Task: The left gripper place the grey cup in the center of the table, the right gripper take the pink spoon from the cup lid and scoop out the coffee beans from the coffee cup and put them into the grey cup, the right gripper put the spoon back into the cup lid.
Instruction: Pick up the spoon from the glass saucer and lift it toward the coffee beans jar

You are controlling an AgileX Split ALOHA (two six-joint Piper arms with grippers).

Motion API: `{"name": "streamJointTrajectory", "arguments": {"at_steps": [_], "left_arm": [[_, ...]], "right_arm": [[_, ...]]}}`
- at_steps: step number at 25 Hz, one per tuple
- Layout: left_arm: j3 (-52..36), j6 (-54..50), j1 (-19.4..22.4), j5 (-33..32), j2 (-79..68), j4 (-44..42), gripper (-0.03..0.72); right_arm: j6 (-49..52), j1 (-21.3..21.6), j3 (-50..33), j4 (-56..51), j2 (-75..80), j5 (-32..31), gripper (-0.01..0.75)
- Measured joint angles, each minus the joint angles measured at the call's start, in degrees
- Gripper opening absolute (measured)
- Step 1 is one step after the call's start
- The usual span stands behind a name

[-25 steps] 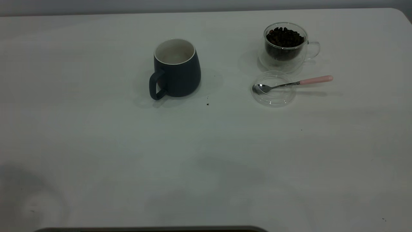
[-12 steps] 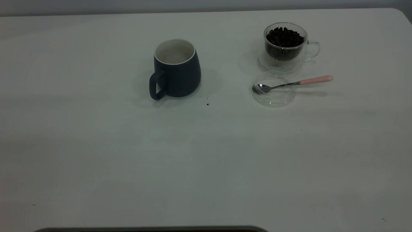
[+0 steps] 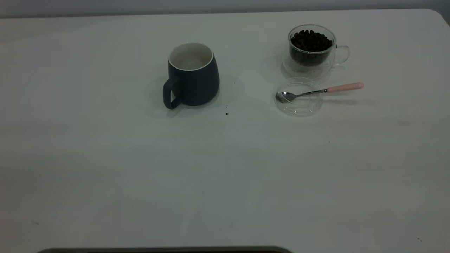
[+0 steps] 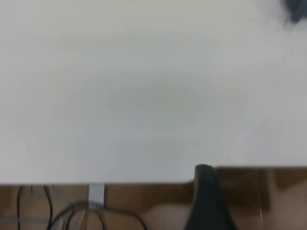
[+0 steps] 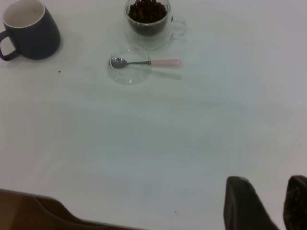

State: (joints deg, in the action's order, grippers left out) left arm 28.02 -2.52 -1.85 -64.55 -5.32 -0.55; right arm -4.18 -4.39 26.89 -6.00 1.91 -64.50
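Observation:
The grey cup (image 3: 193,79) stands upright left of the table's (image 3: 225,175) far middle, handle toward the front left, inside white. It also shows in the right wrist view (image 5: 31,31). The coffee cup (image 3: 311,52) stands at the far right with coffee beans (image 3: 311,40) heaped in it. In front of it lies the cup lid (image 3: 299,105). The pink spoon (image 3: 316,91) has its bowl in the lid and its handle pointing right. Neither gripper shows in the exterior view. My right gripper (image 5: 266,191) is part shut and empty, far from the cups. My left gripper (image 4: 206,201) hangs at the table's edge.
A tiny dark speck (image 3: 226,113) lies right of the grey cup. A dark rim (image 3: 165,250) runs along the front edge. The left wrist view shows cables (image 4: 72,211) below the table edge.
A shadow on the table's front left, seen a second ago, has gone. The cups, lid and spoon have not moved.

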Motion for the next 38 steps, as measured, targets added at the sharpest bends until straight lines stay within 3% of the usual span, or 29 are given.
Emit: {"name": "streamJointTrajectory", "arguments": {"at_steps": [5,32,38], "left_arm": [[-0.1,0.0,0.0,-0.2,6.2,-0.2,0.565],[-0.1,0.1,0.0,-0.3,6.3,-0.2,0.565],[-0.1,0.1,0.0,-0.3,6.3,-0.2,0.565]], "right_arm": [[0.0,0.0,0.0,0.0,0.0,0.0,0.239],[0.1,0.0,0.0,-0.1,0.0,0.0,0.239],[0.5,0.0,0.2,-5.9,0.1,2.5,0.243]]}}
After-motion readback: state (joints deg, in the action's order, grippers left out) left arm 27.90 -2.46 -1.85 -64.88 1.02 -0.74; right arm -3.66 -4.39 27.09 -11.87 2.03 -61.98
